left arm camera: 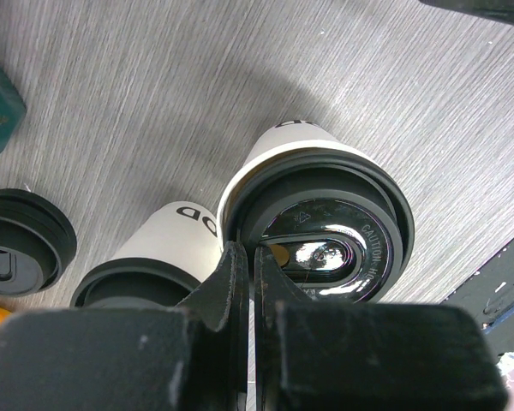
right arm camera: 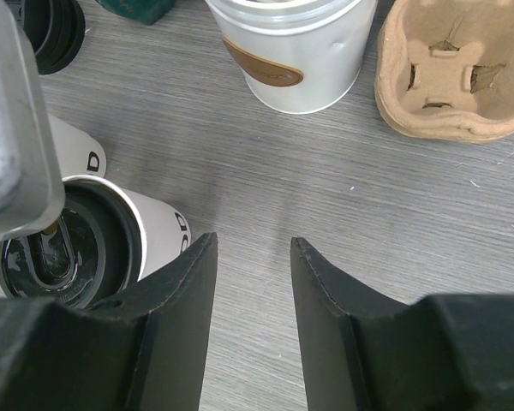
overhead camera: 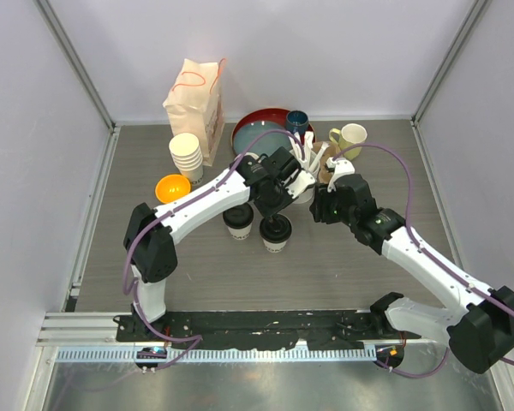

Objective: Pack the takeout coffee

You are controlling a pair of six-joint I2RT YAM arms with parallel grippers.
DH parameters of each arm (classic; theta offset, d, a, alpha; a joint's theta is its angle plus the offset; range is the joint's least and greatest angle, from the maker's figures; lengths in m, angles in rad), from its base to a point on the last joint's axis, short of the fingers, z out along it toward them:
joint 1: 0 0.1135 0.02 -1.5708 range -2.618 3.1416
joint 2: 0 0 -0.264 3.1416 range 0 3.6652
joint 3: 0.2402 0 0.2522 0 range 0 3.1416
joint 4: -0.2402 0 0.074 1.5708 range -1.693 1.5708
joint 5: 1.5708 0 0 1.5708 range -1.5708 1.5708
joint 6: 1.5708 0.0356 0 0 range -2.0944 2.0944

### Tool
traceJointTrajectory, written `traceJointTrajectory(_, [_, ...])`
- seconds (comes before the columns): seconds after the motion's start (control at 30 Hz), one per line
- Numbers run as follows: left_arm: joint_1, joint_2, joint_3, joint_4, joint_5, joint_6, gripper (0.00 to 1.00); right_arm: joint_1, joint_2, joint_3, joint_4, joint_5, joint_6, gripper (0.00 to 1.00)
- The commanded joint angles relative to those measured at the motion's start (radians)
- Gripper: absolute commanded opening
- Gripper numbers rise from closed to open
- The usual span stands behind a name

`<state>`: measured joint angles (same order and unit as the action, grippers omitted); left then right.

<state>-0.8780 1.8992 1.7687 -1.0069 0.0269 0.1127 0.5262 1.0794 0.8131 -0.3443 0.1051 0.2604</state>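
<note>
left gripper (left arm camera: 247, 261) clenched at the edge of the cup lid (left arm camera: 325, 233); i fear a nudge tips it. right gripper (right arm camera: 253, 282) released.

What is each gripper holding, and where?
Right gripper: nothing, jaws open. Left gripper: shut at the black lid of one cup; whether it pinches the rim cannot be told.

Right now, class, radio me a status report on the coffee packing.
Left gripper shut, tips at one cup lid rim. Right gripper open, empty. Second cup alongside, both upright; cardboard carrier empty. White canister beside carrier.
</note>
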Motion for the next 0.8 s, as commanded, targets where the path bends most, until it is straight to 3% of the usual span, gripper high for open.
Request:
traceJointTrajectory(0.0, [-0.004, 0.006, 0.028, -0.001, 0.019, 0.004, 0.0, -0.003, -0.027, -0.006, 0.054, -0.022, -0.012, 0.45])
traceJointTrajectory(0.23, [-0.006, 0.014, 0.028, -0.001, 0.039, 0.004, 0.0, -0.003, -0.018, -0.015, 0.085, -0.091, -0.006, 0.47])
traceJointTrajectory(0.57, [-0.004, 0.005, 0.017, 0.005, 0.005, 0.015, 0.0, -0.003, -0.03, -0.054, 0.18, -0.326, -0.016, 0.57])
traceJointTrajectory(0.77, [-0.003, -0.026, 0.031, 0.005, -0.01, 0.022, 0.0, -0.002, -0.035, -0.06, 0.183, -0.338, -0.016, 0.58])
